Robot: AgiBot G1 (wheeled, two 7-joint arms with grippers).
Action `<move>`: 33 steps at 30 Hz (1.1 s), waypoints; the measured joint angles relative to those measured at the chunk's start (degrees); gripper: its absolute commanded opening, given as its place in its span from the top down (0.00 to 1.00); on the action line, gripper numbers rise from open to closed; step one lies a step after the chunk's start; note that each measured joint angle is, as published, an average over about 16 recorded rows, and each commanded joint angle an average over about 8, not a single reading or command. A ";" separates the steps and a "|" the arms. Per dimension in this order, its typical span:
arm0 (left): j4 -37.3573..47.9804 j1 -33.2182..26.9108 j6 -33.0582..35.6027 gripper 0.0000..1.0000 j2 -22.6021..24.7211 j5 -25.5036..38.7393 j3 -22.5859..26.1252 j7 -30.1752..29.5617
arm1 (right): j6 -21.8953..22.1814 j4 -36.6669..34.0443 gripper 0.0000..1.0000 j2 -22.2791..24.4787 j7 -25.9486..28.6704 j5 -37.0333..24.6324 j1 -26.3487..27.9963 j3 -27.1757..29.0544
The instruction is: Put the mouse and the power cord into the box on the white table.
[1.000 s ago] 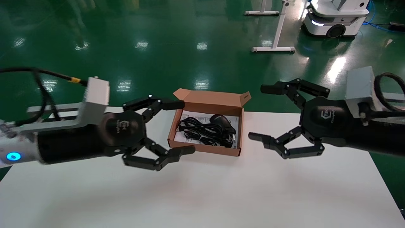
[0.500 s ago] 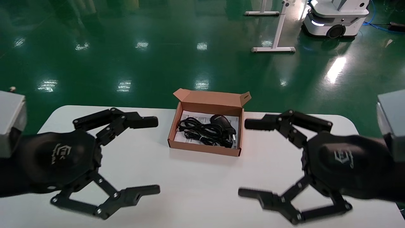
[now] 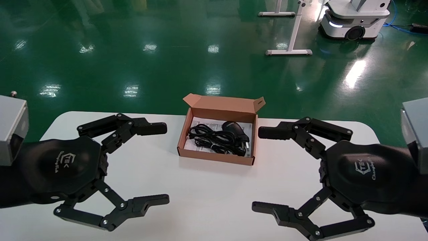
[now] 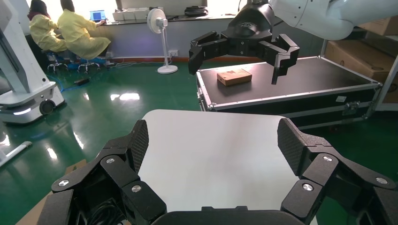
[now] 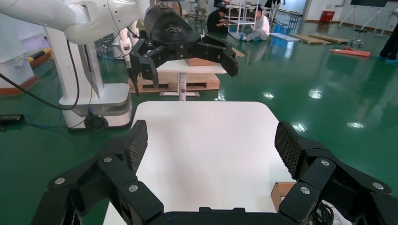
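The brown cardboard box stands open at the far middle of the white table, its flap lid up at the back. Inside it, on a white printed sheet, lie the glossy black mouse and the coiled black power cord. My left gripper hovers open to the left of the box, nearer the front, with nothing between its fingers. My right gripper mirrors it on the right, open and empty. A corner of the box shows in the right wrist view beside the right gripper. The left gripper faces bare tabletop.
Green floor surrounds the table; its far edge runs just behind the box. A white mobile robot base and a white stand's legs are far back right. A black flight case lies on the floor beyond the table's right end.
Both grippers have moved toward the table's front, the left one also outward, staying open. The box, mouse and cord have not moved.
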 measured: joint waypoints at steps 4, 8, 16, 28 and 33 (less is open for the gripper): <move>0.21 -0.14 -0.10 0.00 0.14 0.09 0.19 0.05 | 0.03 -0.41 0.00 -0.13 -0.21 -0.27 0.26 -0.13; 0.37 -0.24 -0.17 0.00 0.25 0.17 0.33 0.09 | 0.06 -0.70 0.00 -0.22 -0.35 -0.46 0.45 -0.22; 0.57 -0.37 -0.25 0.00 0.38 0.28 0.51 0.13 | 0.10 -1.06 0.00 -0.33 -0.53 -0.69 0.68 -0.33; 0.68 -0.45 -0.30 0.00 0.45 0.35 0.62 0.17 | 0.15 -1.29 0.00 -0.39 -0.66 -0.84 0.82 -0.40; 0.70 -0.47 -0.32 0.00 0.47 0.37 0.65 0.18 | 0.17 -1.33 0.00 -0.41 -0.69 -0.86 0.84 -0.42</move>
